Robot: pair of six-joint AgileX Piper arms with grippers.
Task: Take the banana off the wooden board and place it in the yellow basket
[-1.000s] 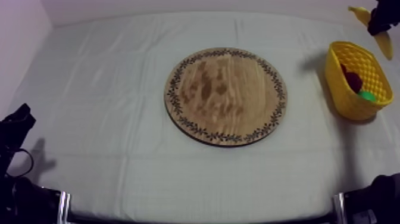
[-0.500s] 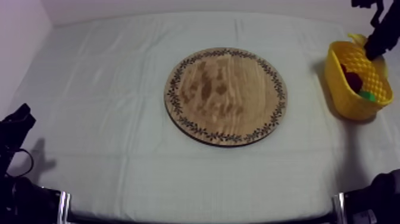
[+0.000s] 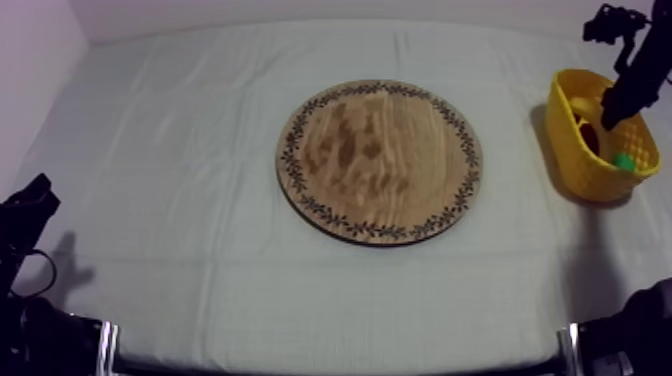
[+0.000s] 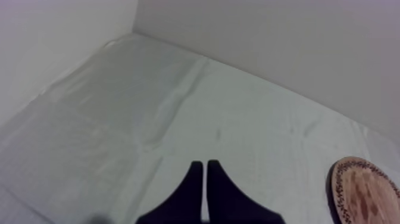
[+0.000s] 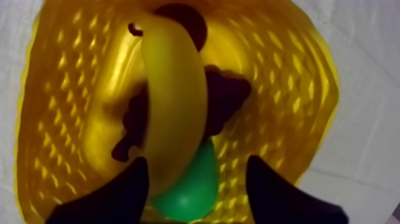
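Now, on the grey-white table, past the round patterned wooden board, in the yellow lattice basket lay the long yellow banana, held aloft a second before, atop other toy fruit. The right end effector, slanting down from upper right, gaped wide over it; the left end effector sat low, pinched narrow.

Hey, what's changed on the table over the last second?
The right pincer carried the banana down from above the yellow basket into it and opened. The banana now lies let go on the other fruit. The wooden board and the left pincer, shut at rest, stayed put.
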